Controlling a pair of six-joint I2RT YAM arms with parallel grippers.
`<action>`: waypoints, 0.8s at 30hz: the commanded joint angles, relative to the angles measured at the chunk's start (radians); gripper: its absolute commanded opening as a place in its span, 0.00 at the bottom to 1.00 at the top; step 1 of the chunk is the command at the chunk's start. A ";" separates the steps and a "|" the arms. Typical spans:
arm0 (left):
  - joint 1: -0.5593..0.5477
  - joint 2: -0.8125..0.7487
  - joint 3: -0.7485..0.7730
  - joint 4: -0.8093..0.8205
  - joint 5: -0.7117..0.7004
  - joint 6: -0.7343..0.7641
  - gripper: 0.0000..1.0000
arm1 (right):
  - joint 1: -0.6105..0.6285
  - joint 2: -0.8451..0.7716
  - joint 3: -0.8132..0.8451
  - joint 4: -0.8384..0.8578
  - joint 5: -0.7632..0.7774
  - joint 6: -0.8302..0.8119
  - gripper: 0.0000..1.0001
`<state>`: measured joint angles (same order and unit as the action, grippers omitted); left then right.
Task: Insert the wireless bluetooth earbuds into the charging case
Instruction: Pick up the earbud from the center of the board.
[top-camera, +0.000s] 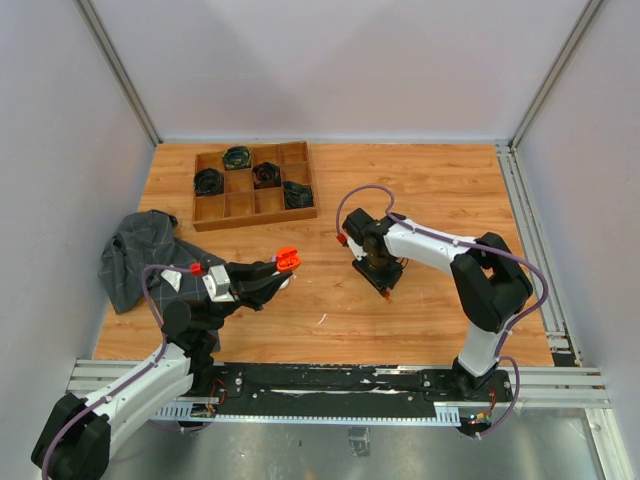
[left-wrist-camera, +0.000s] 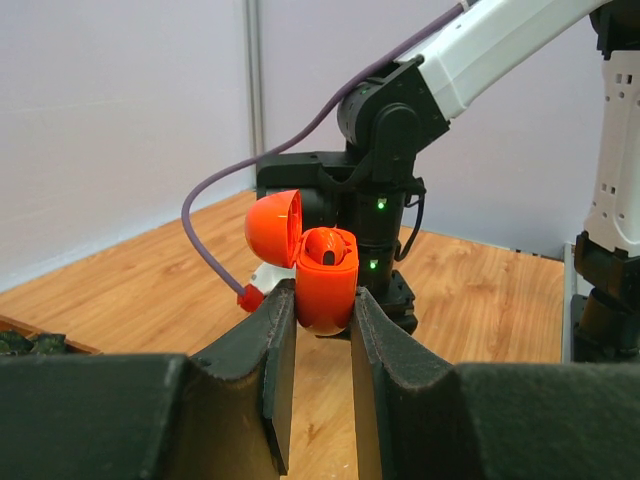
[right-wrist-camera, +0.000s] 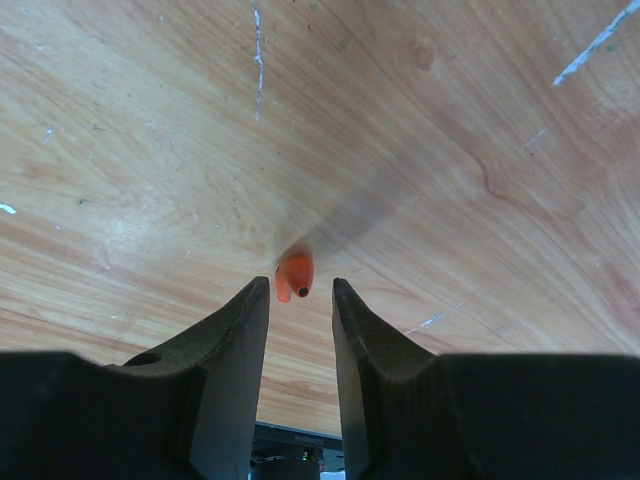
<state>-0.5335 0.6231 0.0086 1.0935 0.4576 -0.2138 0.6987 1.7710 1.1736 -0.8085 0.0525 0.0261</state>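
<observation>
**Item 1: charging case** (left-wrist-camera: 326, 285). Orange-red and egg-shaped. Your left gripper (left-wrist-camera: 323, 310) is clamping it by the lower body between both fingers and holding it upright, raised off the table (top-camera: 430, 190). Its lid (left-wrist-camera: 272, 226) is standing open, hinged over to the left. A dark slot is showing in the open top.

**Item 2: earbud** (right-wrist-camera: 295, 275). 1 piece, orange-red, lying on the bare wood well to the right of the case. Your right gripper (right-wrist-camera: 300, 298) is pointing straight down over it. The jaws are standing slightly apart, 1 on each side of the bud. A sliver of wood is showing between the bud and each finger, so you are gripping nothing on this side.

**Item 3: wooden tray** (top-camera: 250, 222). It is sitting at the far left of the table, divided into compartments. 4 dark bundles (top-camera: 208, 182) are resting in 4 separate compartments.

**Item 4: grey cloth** (top-camera: 140, 255). It is lying crumpled at the table's left edge, just beside your left arm.
</observation>
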 joint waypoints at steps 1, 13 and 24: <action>-0.005 -0.011 -0.085 0.017 0.000 -0.001 0.00 | -0.016 0.033 0.022 -0.017 -0.005 0.003 0.32; -0.005 -0.010 -0.083 0.018 0.002 -0.001 0.00 | -0.043 0.082 -0.020 0.020 -0.063 0.009 0.29; -0.005 -0.024 -0.084 0.014 0.006 -0.003 0.00 | -0.046 0.020 -0.068 0.046 -0.096 0.030 0.19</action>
<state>-0.5335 0.6113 0.0086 1.0935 0.4591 -0.2138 0.6704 1.8206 1.1568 -0.7765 -0.0078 0.0284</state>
